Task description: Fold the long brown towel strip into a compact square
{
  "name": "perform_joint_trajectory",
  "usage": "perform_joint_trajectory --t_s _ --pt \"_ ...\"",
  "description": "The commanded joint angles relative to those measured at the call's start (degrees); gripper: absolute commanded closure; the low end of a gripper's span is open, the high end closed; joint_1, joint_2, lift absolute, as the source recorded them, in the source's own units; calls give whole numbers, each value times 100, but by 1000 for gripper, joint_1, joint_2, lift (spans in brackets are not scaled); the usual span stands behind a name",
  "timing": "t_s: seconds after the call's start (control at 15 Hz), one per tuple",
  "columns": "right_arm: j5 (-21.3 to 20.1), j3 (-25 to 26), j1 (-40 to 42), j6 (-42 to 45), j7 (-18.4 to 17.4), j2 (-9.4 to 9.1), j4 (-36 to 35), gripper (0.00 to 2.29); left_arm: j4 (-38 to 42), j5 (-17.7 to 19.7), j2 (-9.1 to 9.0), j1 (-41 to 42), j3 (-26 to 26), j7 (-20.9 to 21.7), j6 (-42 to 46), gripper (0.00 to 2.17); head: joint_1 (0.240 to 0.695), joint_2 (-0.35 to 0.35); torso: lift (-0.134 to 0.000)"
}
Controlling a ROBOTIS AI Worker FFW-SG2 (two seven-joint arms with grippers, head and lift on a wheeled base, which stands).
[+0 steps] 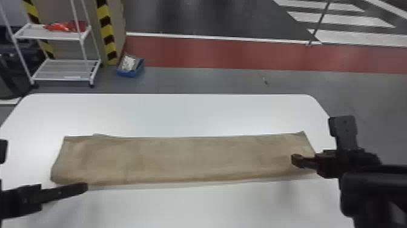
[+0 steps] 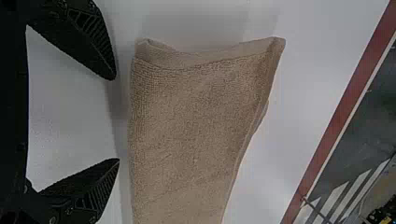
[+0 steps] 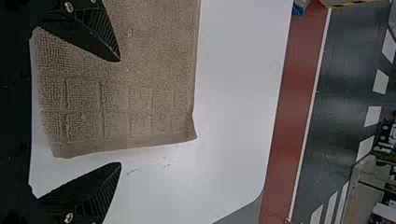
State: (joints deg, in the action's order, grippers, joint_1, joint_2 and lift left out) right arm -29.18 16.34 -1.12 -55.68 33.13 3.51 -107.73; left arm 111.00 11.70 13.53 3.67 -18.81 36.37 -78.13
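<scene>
The brown towel strip (image 1: 187, 159) lies flat across the white table, its long sides running left to right. At the strip's near left corner is my left gripper (image 1: 84, 186). In the left wrist view my left gripper (image 2: 116, 119) stands open beside the folded end of the towel (image 2: 196, 107), with nothing between its fingers. My right gripper (image 1: 295, 160) is over the strip's right end. The right wrist view has my right gripper (image 3: 120, 112) open above the towel's end (image 3: 116, 112), one finger over the cloth and the other past its hem.
The white table (image 1: 181, 115) has rounded far corners. Beyond it on the floor stand a white wire shelf (image 1: 65, 69) with red items and a blue box (image 1: 130, 72).
</scene>
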Motion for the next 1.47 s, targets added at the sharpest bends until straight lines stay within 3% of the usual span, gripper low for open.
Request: perform_joint_trajectory --t_s 0.0,0.53,0.8,0.93,1.07,1.13,1.2,1.4 --pt "0 10 33 0 0 0 -20 87 -360 -10 9 -174 18 2 311 154 695 -126 -128" --pt "-18 27 95 -18 0 -88 -126 87 -729 245 -26 -648 -61 -77 804 154 695 -104 -128" --pt "-9 45 148 -35 9 -88 -187 87 -1081 210 -114 -798 124 -490 1331 218 695 -105 -128" --pt "-18 45 148 -53 18 -96 -214 87 -1186 122 -167 -780 299 -745 1841 535 695 -102 -128" --pt "-27 45 165 -70 27 -96 -231 87 -1186 61 -176 -657 414 -1114 2473 1291 695 -100 -128" --pt "-27 54 174 -70 27 -96 -258 87 -1151 69 -176 -569 440 -1334 2772 1889 695 -97 -128" --pt "-36 54 165 -70 27 -96 -258 87 -1098 78 -176 -438 431 -1474 3177 2145 695 -88 -128" --pt "-27 63 200 -70 27 -79 -258 87 -527 25 -167 160 247 -1527 4266 2145 695 -75 -128"
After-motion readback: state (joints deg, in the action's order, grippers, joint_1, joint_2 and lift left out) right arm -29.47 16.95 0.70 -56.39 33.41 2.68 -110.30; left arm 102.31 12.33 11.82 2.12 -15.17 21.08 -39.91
